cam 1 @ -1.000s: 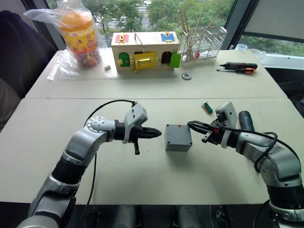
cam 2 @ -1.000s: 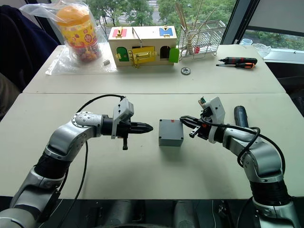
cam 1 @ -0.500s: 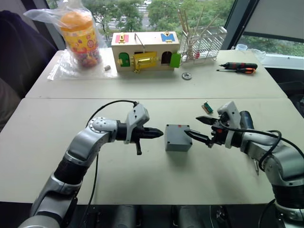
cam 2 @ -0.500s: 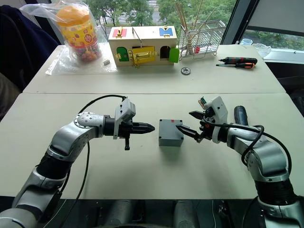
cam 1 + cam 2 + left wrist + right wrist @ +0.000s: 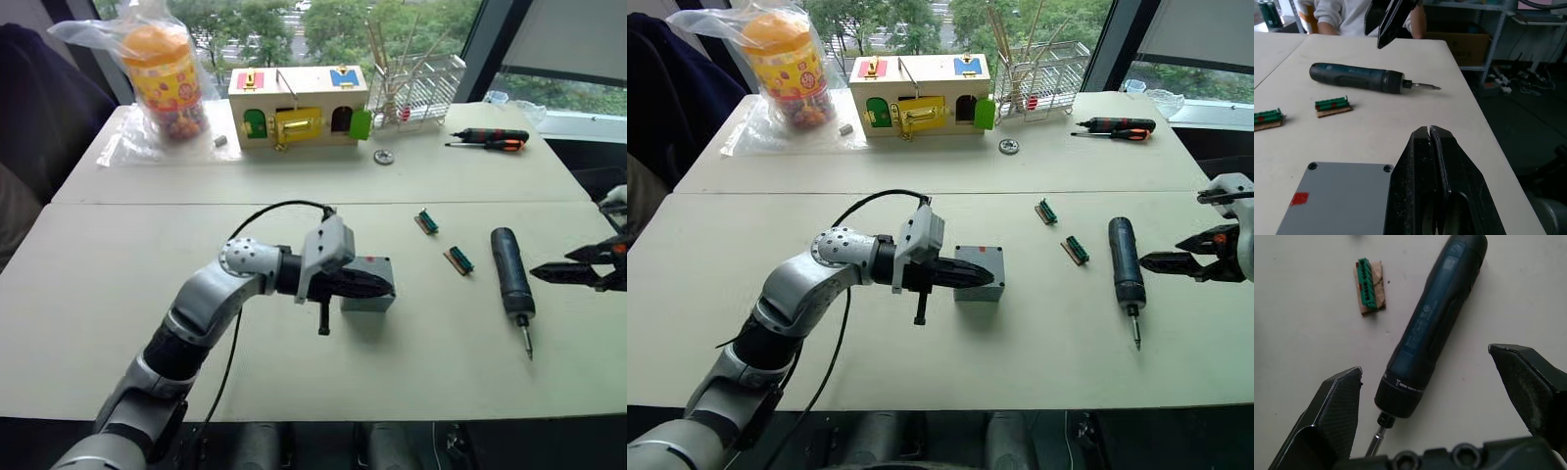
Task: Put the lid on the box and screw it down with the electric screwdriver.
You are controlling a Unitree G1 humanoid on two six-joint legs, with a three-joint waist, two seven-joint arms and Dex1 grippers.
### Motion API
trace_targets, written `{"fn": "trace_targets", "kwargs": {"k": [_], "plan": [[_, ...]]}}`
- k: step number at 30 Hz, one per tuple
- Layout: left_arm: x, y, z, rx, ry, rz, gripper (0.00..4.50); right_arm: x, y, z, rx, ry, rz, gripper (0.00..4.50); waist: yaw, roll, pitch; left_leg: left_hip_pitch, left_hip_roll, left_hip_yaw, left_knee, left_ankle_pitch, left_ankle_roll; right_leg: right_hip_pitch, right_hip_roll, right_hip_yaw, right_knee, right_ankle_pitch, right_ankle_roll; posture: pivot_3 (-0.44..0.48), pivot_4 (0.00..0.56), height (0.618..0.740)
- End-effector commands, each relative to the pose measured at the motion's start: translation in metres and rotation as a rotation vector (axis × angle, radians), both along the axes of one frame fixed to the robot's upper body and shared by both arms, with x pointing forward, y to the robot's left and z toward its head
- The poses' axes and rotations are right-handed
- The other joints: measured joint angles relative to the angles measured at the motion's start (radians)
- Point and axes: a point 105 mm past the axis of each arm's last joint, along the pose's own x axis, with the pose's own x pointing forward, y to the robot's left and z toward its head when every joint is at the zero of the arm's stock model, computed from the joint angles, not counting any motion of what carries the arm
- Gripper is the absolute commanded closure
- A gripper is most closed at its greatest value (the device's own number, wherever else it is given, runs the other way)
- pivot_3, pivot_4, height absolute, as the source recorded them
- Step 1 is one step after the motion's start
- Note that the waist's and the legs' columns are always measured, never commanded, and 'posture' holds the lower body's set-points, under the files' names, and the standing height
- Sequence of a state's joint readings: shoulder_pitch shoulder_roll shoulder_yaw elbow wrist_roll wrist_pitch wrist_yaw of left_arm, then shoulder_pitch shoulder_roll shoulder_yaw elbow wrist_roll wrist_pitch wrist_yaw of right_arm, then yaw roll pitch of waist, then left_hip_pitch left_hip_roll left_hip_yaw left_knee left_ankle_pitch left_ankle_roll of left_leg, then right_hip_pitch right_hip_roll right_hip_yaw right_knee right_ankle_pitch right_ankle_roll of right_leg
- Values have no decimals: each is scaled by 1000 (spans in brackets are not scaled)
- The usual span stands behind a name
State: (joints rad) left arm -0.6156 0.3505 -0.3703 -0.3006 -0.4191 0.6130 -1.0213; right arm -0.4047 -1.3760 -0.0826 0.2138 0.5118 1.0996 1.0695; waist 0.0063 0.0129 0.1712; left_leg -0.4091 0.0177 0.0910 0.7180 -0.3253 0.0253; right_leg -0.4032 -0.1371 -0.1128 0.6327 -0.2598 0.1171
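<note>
Left wrist view: my left gripper point(image 5: 1429, 129), jaws pressed together, moves in the air above the box point(image 5: 1337, 196); my right gripper point(image 5: 1435, 396), jaws spread, is still in the air beside the electric screwdriver point(image 5: 1432, 328).

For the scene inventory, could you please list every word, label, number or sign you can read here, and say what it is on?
None can be read.
Electric screwdriver: pale print along the barrel, too blurred to read.
Box: a plain red square mark, no text.
Orange-lidded jar: colourful printed pattern, too small to read.
Wooden lock box: coloured doors, no legible characters.
</note>
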Motion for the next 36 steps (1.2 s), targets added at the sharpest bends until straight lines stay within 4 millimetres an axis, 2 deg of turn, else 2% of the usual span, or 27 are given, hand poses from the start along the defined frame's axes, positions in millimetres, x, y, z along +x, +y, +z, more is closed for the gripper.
{"fn": "trace_targets", "kwargs": {"k": [1,6,15,24,27,32,36], "plan": [[-10,-5,3,-4,-68,-36,4500,2,0,5,42,38,-18,33,-3,2,0,0,0,0,-1,0,0,-1,0,0,0,0,0,0,150,708],[-10,-6,0,2,-85,-17,4500,4,-1,-9,68,126,-4,33,8,2,0,-1,0,1,-1,0,0,-2,0,0,0,0,0,0,150,708],[-11,-6,-8,-14,-41,38,4500,24,-1,-34,103,238,-46,33,6,3,0,-1,-1,0,0,0,0,-1,-1,0,0,0,0,0,150,708],[-5,-5,-4,-16,-35,76,4500,26,2,-64,22,381,23,33,6,2,0,-1,-1,0,1,0,0,0,-1,-1,0,0,0,0,150,708],[-3,-5,-3,-18,-32,91,4500,26,1,-72,-5,409,40,753,6,2,-1,0,-1,-1,2,0,0,2,0,-2,-1,0,0,0,150,708],[2,-2,-5,-18,-26,119,4500,24,-6,-81,-78,438,57,2619,6,-1,-2,1,-1,-5,2,0,-1,7,0,-6,-3,0,0,0,150,708],[6,1,-8,-13,-25,137,4500,24,-10,-80,-86,422,40,2648,7,-3,-3,2,-1,-7,3,0,-1,11,0,-8,-3,0,0,0,150,708]]}}
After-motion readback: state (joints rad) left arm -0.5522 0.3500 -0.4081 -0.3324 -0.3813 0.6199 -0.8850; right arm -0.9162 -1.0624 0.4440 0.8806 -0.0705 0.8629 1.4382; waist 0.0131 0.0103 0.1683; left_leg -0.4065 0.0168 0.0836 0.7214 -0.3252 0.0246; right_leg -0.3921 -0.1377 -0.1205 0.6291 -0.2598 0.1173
